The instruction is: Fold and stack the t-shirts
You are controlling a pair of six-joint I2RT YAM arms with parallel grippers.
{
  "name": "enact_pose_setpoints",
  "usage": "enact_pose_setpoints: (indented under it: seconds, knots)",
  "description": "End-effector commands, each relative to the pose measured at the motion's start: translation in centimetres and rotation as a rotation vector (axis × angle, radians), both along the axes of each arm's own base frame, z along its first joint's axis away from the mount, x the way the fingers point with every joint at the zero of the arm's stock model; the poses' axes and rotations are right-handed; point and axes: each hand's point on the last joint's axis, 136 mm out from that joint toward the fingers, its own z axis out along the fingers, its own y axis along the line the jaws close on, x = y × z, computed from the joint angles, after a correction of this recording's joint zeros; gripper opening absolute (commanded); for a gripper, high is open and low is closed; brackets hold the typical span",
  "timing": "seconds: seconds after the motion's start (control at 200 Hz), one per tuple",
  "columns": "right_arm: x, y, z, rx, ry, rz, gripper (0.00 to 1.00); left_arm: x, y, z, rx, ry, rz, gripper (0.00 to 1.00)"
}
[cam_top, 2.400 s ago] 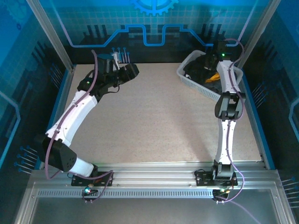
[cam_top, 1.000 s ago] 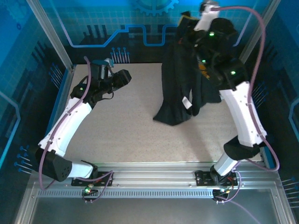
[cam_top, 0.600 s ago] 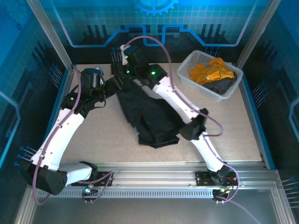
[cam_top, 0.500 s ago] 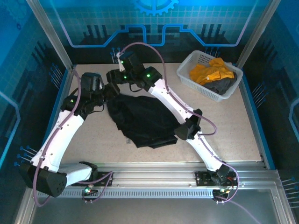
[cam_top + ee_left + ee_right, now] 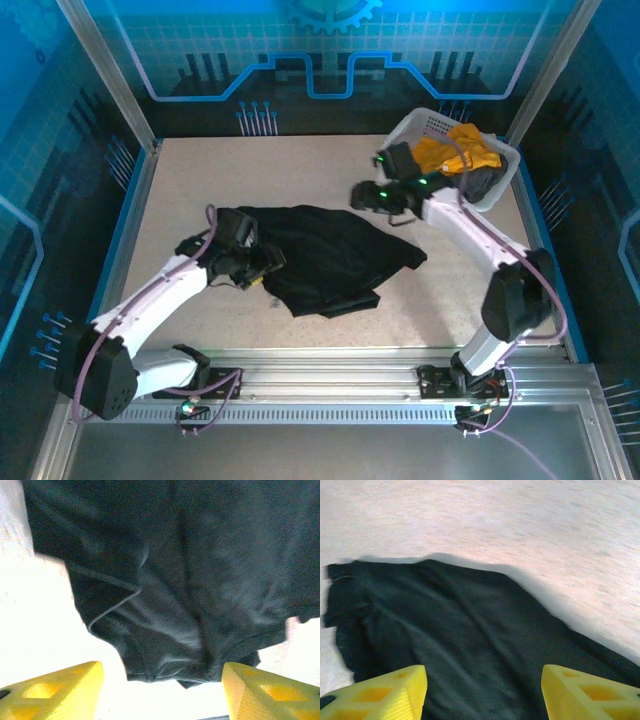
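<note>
Black shirt [image 5: 320, 258]: lies spread but rumpled on the table [image 5: 300, 170], well apart from the white basket [image 5: 418, 120], off to its left and nearer the arm bases. Orange-yellow shirt [image 5: 455, 150]: sits bunched inside the basket on top, with the dark grey shirt [image 5: 480, 182] tucked against it on the basket's near side. Left claw [image 5: 262, 268]: hangs low at the black shirt's edge farthest from the basket, yellow fingers [image 5: 60, 687] spread wide, open, gripping nothing; creased dark cloth with a stitched seam just ahead of the tips in the left wrist view. Right claw [image 5: 362, 195]: hovers just beside the basket's left wall, near the corner of the black shirt closest to the basket, likewise open and holding nothing; in the right wrist view, black cloth below the parted fingers [image 5: 385, 692] and bare speckled tabletop beyond it.
</note>
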Motion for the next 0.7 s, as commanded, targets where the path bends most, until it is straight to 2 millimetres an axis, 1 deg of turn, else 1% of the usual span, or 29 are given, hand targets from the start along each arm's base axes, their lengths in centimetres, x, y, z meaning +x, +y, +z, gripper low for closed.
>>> enact_pose_setpoints:
  seconds: [0.0,0.04,0.1,0.155,0.205,0.285,0.38,0.44,0.48,0.615,0.695]
  knots:
    - [-2.3,-3.1,-2.9,-0.029,0.066,-0.010,0.64,-0.3,-3.0,-2.2,-0.098,0.084,0.055,0.67]
    - [-3.1,-4.4,-4.4,-0.040,0.108,-0.021,0.64,-0.5,-3.4,-3.5,-0.086,0.130,0.067,0.67]
    - [-3.9,-5.5,-6.1,-0.052,0.151,-0.025,0.66,-0.7,-3.7,-5.2,-0.065,0.176,0.078,0.64]
    - [-4.3,-5.7,-7.5,-0.054,0.183,-0.017,0.66,-0.7,-3.7,-6.6,-0.042,0.199,0.097,0.60]
    - [-4.5,-5.5,-8.7,-0.056,0.216,-0.008,0.66,-0.5,-3.6,-7.6,-0.034,0.207,0.122,0.54]
    - [-4.8,-4.6,-9.8,-0.065,0.254,0.012,0.63,0.6,-3.8,-8.3,-0.027,0.186,0.142,0.39]
    - [-5.7,-2.0,-10.0,-0.098,0.236,0.101,0.60,1.5,-3.7,-8.8,0.001,0.182,0.159,0.22]
    - [-6.7,-0.5,-10.2,-0.126,0.231,0.160,0.59,1.6,-3.3,-9.0,0.029,0.188,0.171,0.09]
    - [-7.5,0.3,-10.6,-0.131,0.245,0.186,0.59,1.4,-2.8,-9.0,0.048,0.191,0.181,0.00]
    - [-10.1,1.9,-13.3,-0.141,0.332,0.242,0.58,1.0,-1.6,-8.5,0.073,0.174,0.198,0.00]
    - [-10.7,2.1,-14.5,-0.165,0.373,0.249,0.56,0.9,-1.2,-7.8,0.074,0.155,0.199,0.00]
